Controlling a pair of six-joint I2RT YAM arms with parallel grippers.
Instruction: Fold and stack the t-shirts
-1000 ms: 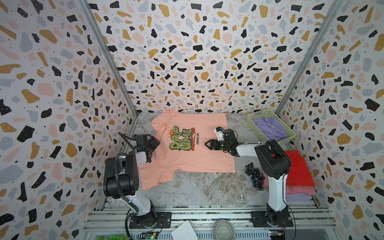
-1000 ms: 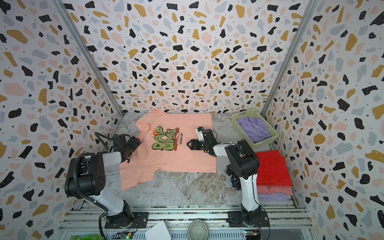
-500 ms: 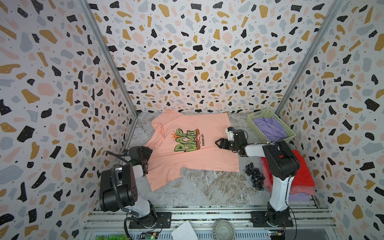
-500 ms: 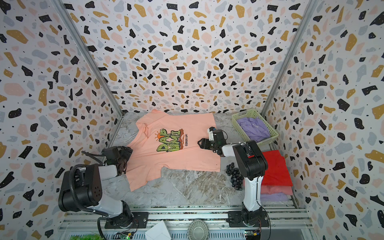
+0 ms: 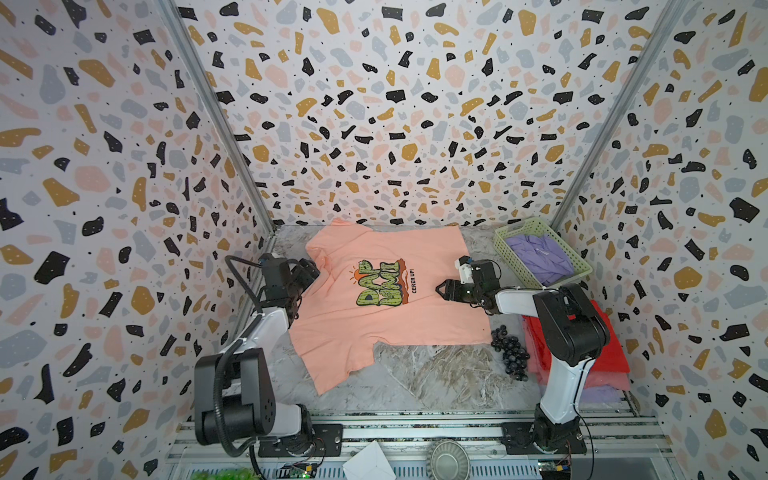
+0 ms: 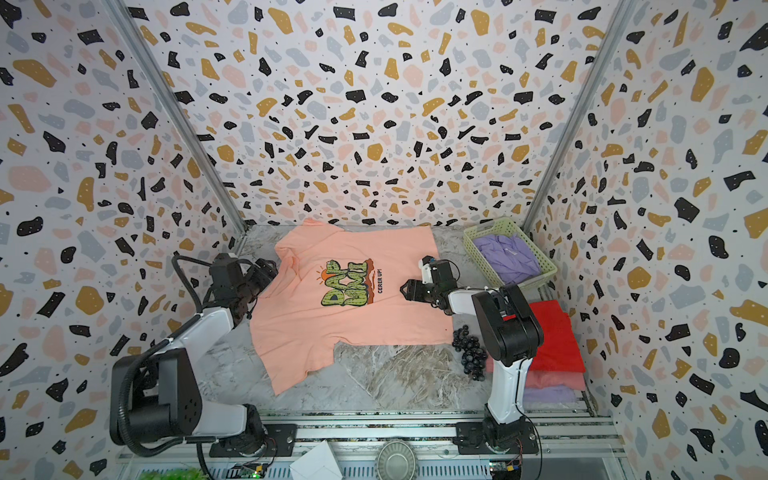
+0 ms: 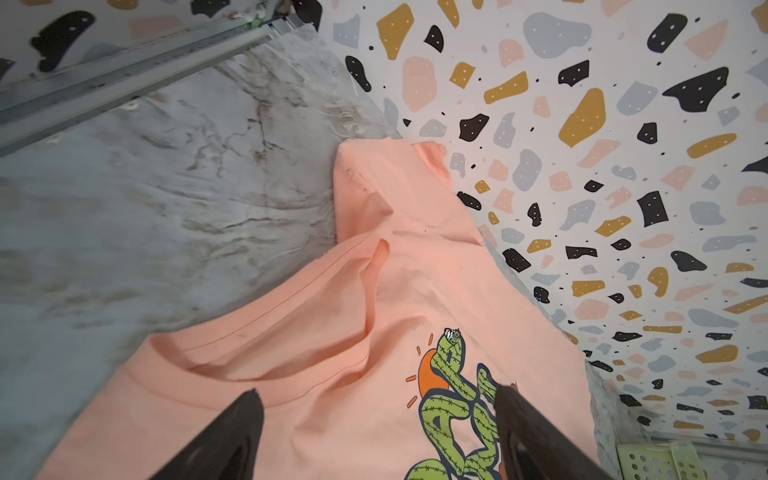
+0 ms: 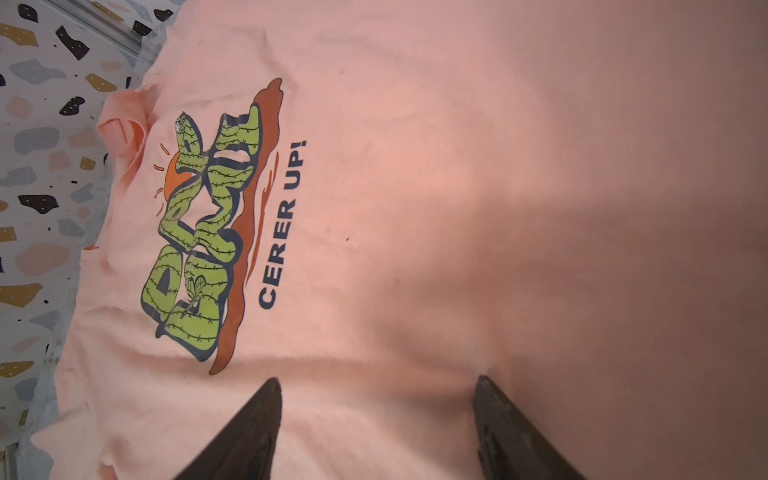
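A peach t-shirt [image 5: 374, 324] [image 6: 328, 332] with a green print lies spread flat on the marble table, collar to the left, hem to the right. My left gripper [image 5: 311, 269] [image 7: 376, 390] is open at the collar, one finger on each side of the neckline area. My right gripper [image 5: 441, 289] [image 8: 376, 379] is open low over the plain cloth right of the print, nothing between its fingers. At the right edge a red t-shirt [image 5: 611, 357] tops a folded pile, with a pink one [image 5: 611, 380] and a lavender one [image 5: 602, 392] beneath.
A pale green basket [image 5: 509, 243] at the back right holds a crumpled lavender garment [image 5: 540, 257]. Dark grapes [image 5: 509, 349] lie beside the shirt's hem corner, next to the right arm's base link. Patterned walls close in the left, back and right.
The peach shirt has slid a little to the right. My left gripper dropped toward the front, then came back up to the collar. My right gripper shifted slightly right.
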